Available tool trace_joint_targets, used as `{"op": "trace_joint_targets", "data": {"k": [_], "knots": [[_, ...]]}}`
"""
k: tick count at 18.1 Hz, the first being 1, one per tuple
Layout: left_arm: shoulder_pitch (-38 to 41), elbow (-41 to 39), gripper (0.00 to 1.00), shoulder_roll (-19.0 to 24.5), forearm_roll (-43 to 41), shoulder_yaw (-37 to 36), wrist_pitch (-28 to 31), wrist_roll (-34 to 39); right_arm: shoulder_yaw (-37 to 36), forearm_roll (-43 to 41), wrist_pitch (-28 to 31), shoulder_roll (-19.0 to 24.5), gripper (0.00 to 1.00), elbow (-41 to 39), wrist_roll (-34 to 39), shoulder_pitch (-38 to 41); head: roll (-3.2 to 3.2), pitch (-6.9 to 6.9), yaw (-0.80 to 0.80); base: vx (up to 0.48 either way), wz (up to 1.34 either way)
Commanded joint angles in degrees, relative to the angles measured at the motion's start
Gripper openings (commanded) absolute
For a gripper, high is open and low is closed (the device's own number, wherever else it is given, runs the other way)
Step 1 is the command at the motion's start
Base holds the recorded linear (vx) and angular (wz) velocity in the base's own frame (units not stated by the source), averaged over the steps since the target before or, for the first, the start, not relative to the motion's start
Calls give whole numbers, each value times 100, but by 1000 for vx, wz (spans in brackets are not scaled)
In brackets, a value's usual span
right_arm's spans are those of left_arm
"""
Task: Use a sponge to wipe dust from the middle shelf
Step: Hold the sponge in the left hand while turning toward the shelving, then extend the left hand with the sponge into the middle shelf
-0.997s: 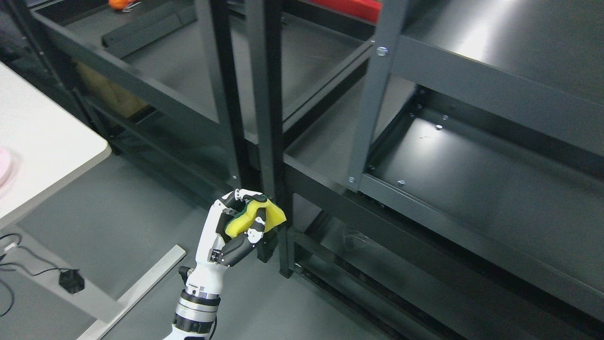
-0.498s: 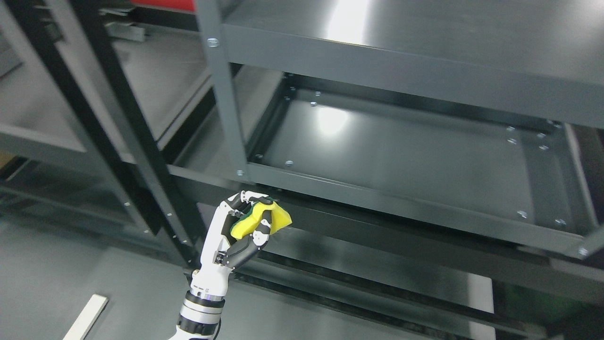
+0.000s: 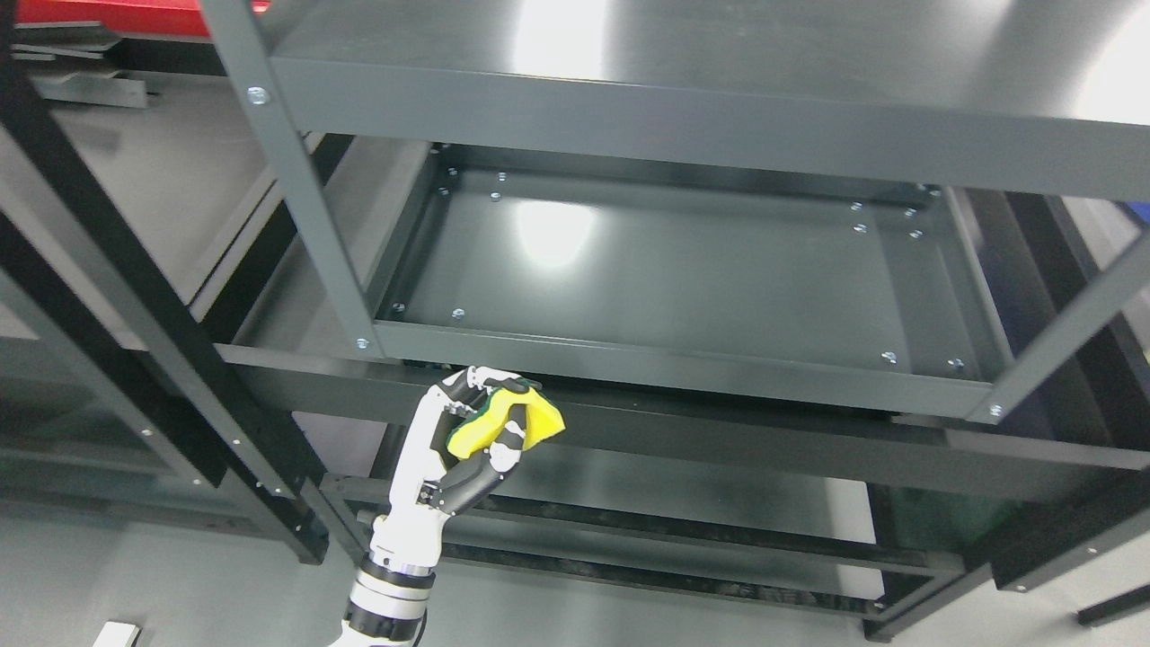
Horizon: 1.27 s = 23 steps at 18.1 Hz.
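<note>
My left hand (image 3: 490,418) rises from the bottom edge, left of the middle, with its fingers curled around a yellow sponge (image 3: 510,426) that has a green scrub side. The hand hovers just below the front rail of the middle shelf (image 3: 683,270), near that shelf's front left corner. The middle shelf is a dark grey metal tray with a light glare on it and nothing lying on it. The sponge is not touching the shelf surface. My right arm does not show.
A top shelf (image 3: 683,54) overhangs the middle one. A grey upright post (image 3: 296,189) stands at the shelf's front left corner, another post (image 3: 1069,332) at the right. Black frames of a neighbouring rack (image 3: 135,296) stand to the left. Lower shelves (image 3: 683,503) sit beneath.
The whole picture has swung, so the camera has turned right: the white table is gone and the grey shelf unit now fills the view. The left hand keeps its hold on the sponge.
</note>
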Motion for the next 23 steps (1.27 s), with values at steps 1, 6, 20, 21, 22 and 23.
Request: {"op": "trace_joint_targets", "data": {"k": [1,6,20,21,22,23], "knots": [[-35,-15,0,100,-61,-512,-6,-223,-1,0,4,-100,100,-100,-3,0,0,0,0,-8,-141],[-228,-15,0,100,-736,-1319,-129,-215,-1,0,4,-100,100,-100,-3,0,0,0,0,0,-2],[-5331,583,0,100,-3583,-3361,-173,-969,-1,0,4,-100,100,-100,-3,0,0,-1,0,1,10],[-5692,591,0,100,-3690,-3360,-226,-1023,-1,0,4,-100,100,-100,-3,-9,0,-1,0,0,0],[-6078,591,0,100,-3778,-3352,-339,-1041,8,0,4,-100,100,-100,-3,0,0,-1,0,-6,-43],[-6465,591,0,100,-3952,-3317,-454,-1050,-1,0,4,-100,100,-100,-3,-9,0,-1,0,-6,-43]]}}
